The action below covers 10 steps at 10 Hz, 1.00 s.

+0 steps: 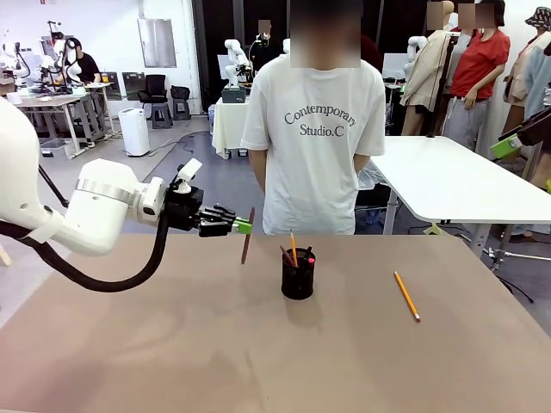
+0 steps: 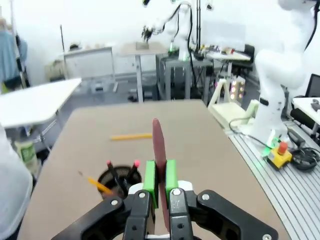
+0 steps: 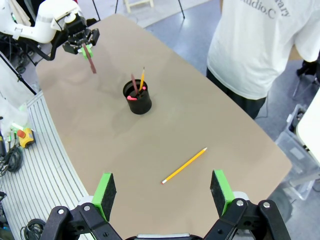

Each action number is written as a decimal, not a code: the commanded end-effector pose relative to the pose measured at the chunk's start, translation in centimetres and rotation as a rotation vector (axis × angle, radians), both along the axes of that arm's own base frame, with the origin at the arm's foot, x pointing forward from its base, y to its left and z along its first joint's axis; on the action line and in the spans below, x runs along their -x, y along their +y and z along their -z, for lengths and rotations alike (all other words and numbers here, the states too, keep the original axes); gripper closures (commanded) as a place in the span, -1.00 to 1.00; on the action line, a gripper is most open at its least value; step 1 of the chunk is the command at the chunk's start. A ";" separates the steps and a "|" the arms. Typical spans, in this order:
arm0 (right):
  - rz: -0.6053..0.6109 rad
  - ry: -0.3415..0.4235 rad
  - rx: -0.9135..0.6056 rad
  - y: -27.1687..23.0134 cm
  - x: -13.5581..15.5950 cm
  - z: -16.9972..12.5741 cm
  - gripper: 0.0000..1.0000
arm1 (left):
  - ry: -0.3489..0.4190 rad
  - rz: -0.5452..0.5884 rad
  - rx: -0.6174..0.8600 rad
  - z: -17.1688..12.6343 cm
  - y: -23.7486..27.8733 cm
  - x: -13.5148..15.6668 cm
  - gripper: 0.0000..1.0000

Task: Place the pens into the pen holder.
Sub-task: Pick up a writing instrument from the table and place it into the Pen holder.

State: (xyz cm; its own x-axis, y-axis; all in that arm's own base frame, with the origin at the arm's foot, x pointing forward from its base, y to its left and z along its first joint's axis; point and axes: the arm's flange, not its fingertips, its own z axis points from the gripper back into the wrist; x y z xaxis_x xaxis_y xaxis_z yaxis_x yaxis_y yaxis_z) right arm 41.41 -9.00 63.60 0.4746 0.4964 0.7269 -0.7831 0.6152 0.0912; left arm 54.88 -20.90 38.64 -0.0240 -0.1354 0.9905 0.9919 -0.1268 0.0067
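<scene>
- Pen holder (image 1: 298, 282): several pens (image 1: 294, 251) already stand inside.
- Left gripper (image 1: 241, 226): clamped on a reddish-brown pen (image 1: 248, 237), held in the air left of the pen holder; not yet delivered.
- Yellow pencil (image 1: 407, 296): lying right of the pen holder; remaining.
- Right gripper (image 3: 162, 176): spread wide, empty.

1. i'm seeing bare table (image 1: 155, 344) between my left gripper (image 1: 244, 226), clamped on the reddish-brown pen (image 1: 248, 235), and the pen holder (image 1: 298, 282); nothing is standing in that gap.
2. the pens (image 1: 294, 251) in the holder are sticking up past its rim and leaning apart, crowding the opening.
3. the yellow pencil (image 1: 407, 295) is lying flat, well off to the holder's right, with open table all around it.
4. the person (image 1: 312, 129) is standing close against the far edge, blocking that side.
5. my right gripper (image 3: 163, 190) is hanging high, well off to the right of the pencil, jaws wide apart, with only table below.
</scene>
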 end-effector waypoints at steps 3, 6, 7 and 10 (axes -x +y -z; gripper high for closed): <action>-0.003 -0.003 -0.002 0.0 0.0 -0.1 -1.00 | -0.156 0.112 0.177 0.9 -3.4 -0.8 1.00; -0.003 -0.003 -0.002 0.0 0.0 -0.1 -1.00 | -0.274 0.167 0.157 2.0 -7.7 -2.1 1.00; -0.003 -0.003 -0.002 0.0 0.0 -0.1 -1.00 | -0.266 0.202 0.175 2.0 -8.7 -2.2 1.00; -0.003 -0.003 -0.002 0.0 0.0 -0.1 -1.00 | -0.277 0.221 0.166 2.8 -10.1 -4.5 1.00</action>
